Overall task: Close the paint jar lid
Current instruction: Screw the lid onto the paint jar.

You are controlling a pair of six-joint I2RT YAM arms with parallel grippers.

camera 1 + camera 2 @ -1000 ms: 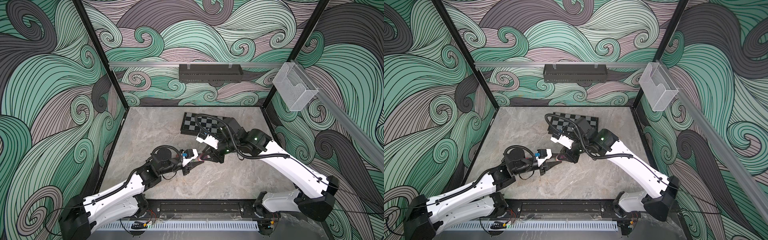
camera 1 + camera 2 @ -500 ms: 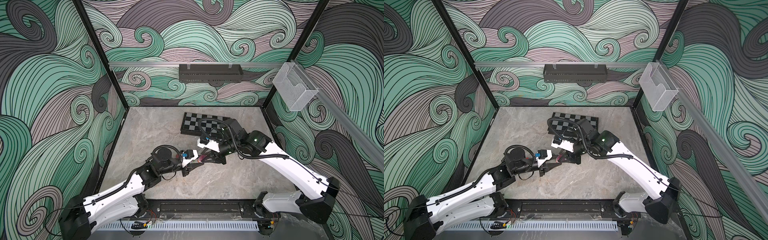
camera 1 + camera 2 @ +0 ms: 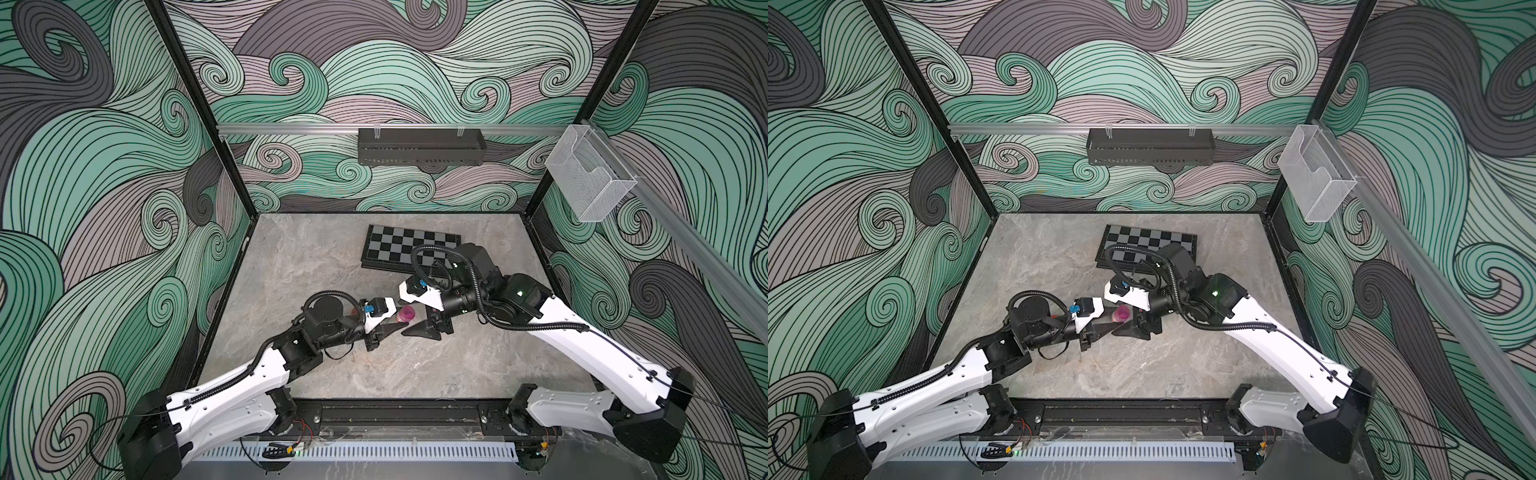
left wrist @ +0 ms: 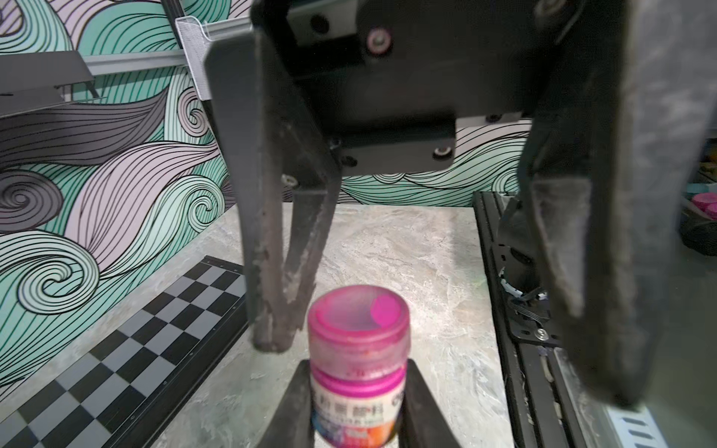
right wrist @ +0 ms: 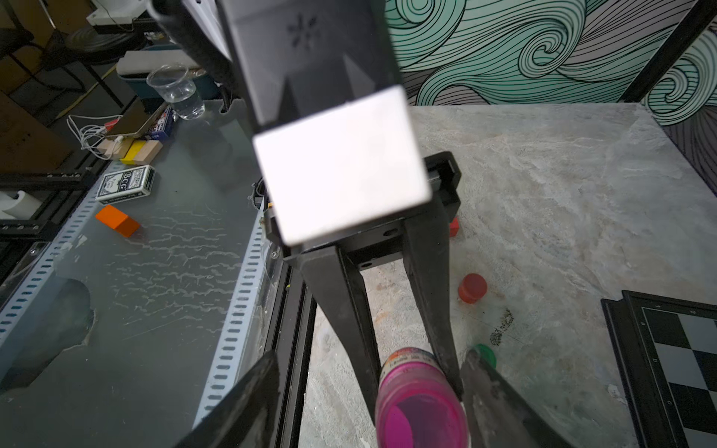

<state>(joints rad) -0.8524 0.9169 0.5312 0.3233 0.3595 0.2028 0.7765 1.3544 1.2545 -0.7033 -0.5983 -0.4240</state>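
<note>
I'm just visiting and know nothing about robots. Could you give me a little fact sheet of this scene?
paint jar: pink, upright
lid: on the jar; tightness cannot be told
left gripper: shut on the paint jar, below the lid
right gripper: open, fingers either side of the lid, not gripping
chessboard: flat at the back of the table
red cap: loose on the table

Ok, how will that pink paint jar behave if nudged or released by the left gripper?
Probably stiff: the left gripper clamps the paint jar by its label with no visible dent. Squat and round, it likely stands steadily but would roll if tipped. Its glossy wall may twist in that grip.
</note>
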